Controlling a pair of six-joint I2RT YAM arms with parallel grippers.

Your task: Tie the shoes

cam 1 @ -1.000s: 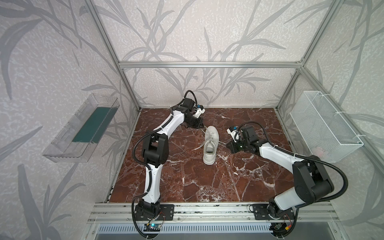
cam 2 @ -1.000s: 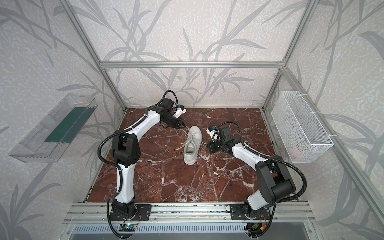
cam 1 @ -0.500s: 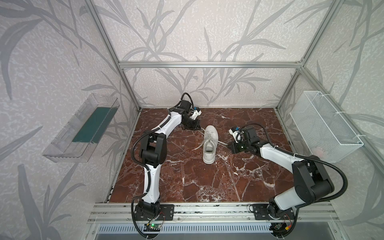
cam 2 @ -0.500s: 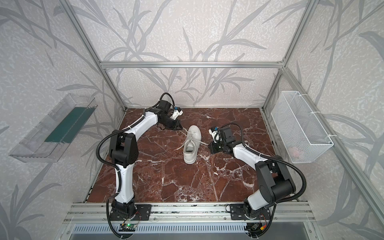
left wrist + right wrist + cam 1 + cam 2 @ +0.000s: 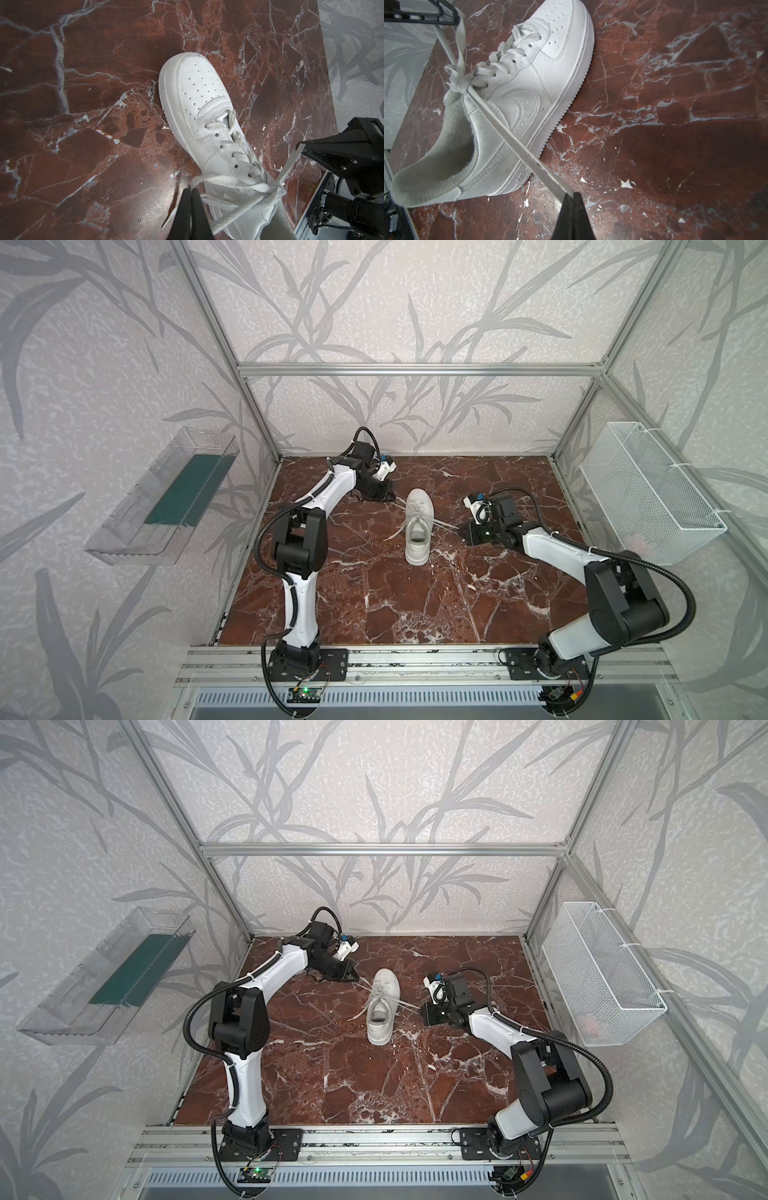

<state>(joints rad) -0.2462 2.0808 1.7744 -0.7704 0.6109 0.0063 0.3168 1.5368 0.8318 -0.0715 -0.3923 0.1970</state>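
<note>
On the table (image 5: 374, 597) the shoe (image 5: 419, 510) sits at centre, heel at 6 o'clock, toe at 12. At its 3 o'clock the right gripper (image 5: 462, 531) is clamped on the right lace (image 5: 444, 526), stretched taut. Farther, at 11 o'clock, the left gripper (image 5: 392, 498) pinches the left lace (image 5: 400, 504).

Clear bin (image 5: 124, 531) on one wall, white wire basket (image 5: 623, 472) opposite, red marble tabletop (image 5: 374, 593).

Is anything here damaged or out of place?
Only wear: the red marble tabletop looks chipped, with white flecks scattered beside the sneaker. The sneaker stands upright, and its laces are simply pulled taut to either side.
</note>
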